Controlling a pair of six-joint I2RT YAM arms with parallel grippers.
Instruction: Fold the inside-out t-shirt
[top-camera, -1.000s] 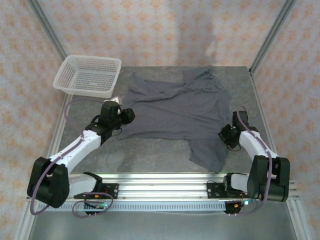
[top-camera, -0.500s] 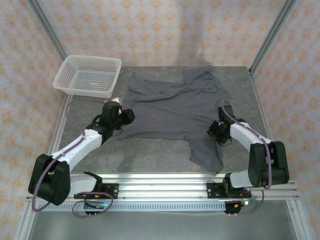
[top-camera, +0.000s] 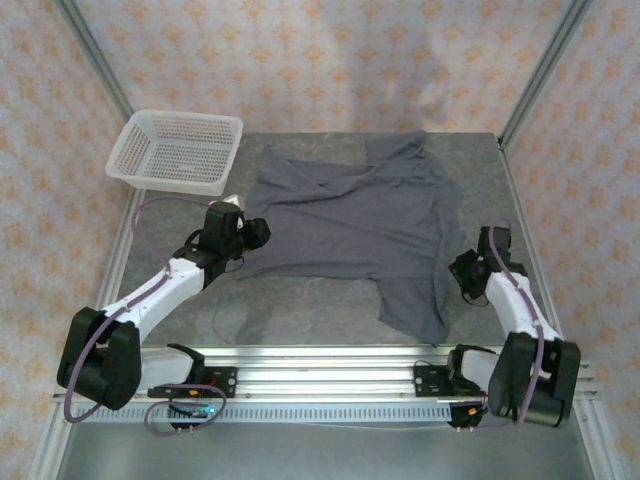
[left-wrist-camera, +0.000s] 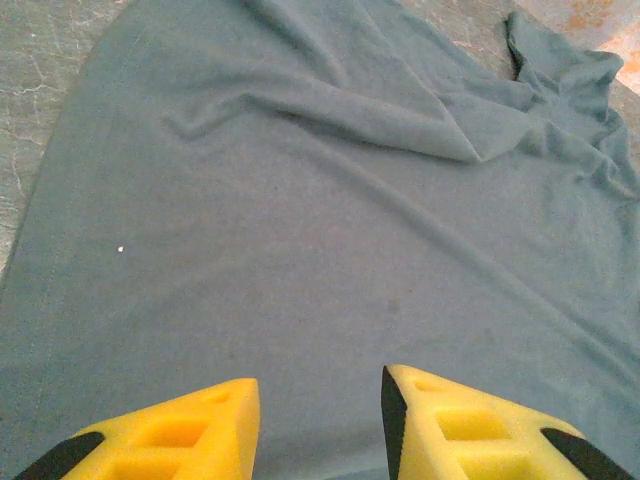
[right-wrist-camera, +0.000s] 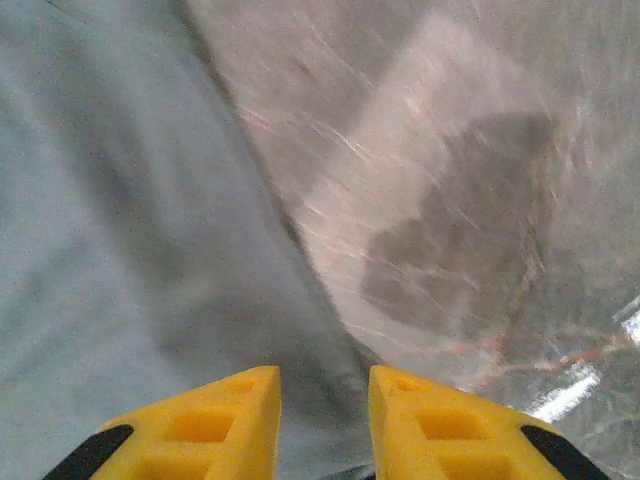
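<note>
The inside-out t-shirt (top-camera: 355, 215) lies spread and wrinkled on the grey table, a flap hanging toward the near edge at the right. My left gripper (top-camera: 256, 233) sits at the shirt's left edge. In the left wrist view its yellow fingers (left-wrist-camera: 190, 430) stand apart over smooth shirt cloth (left-wrist-camera: 300, 200), so the left gripper (left-wrist-camera: 320, 410) is open. My right gripper (top-camera: 463, 270) is at the shirt's right edge. In the right wrist view the right gripper (right-wrist-camera: 324, 410) is open, with the edge of the shirt (right-wrist-camera: 120, 200) running down between its fingers.
A white mesh basket (top-camera: 178, 150) stands at the back left corner. Bare table (top-camera: 300, 305) shows in front of the shirt and to its right (right-wrist-camera: 450, 150). A metal rail (top-camera: 320, 360) runs along the near edge, and slanted frame posts rise at both back corners.
My right gripper swung in over the shirt's right side, then back out to the shirt's right edge, and its jaws stand wider. The left arm has hardly moved.
</note>
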